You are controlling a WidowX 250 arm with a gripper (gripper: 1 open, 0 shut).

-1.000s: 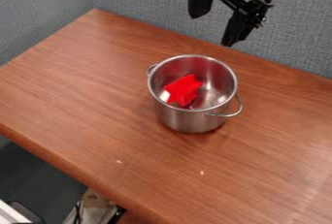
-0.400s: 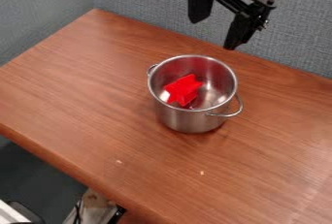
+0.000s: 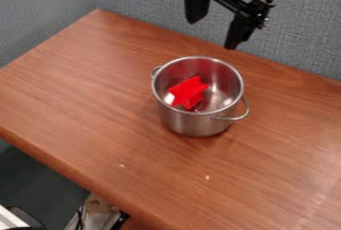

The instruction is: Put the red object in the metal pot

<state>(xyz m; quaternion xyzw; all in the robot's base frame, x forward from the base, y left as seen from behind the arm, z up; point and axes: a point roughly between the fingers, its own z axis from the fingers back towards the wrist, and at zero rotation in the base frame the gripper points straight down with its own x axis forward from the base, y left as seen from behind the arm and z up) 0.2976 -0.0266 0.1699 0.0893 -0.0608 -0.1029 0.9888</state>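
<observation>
Lying inside one metal pot [image 3: 200,115]: one red object [image 3: 186,93].

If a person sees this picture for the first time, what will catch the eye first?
The shiny metal pot standing near the middle of the wooden table, with the red object lying inside it. Next, the black gripper hanging open above and behind the pot, holding nothing.

The robot's gripper [image 3: 217,20] is mostly black, with a blocky body at the top edge of the view. Two flat, straight fingers [image 3: 194,5] extend from it, one shorter-looking than the other. Its surfaces look matte, with no markings that can be made out.
</observation>
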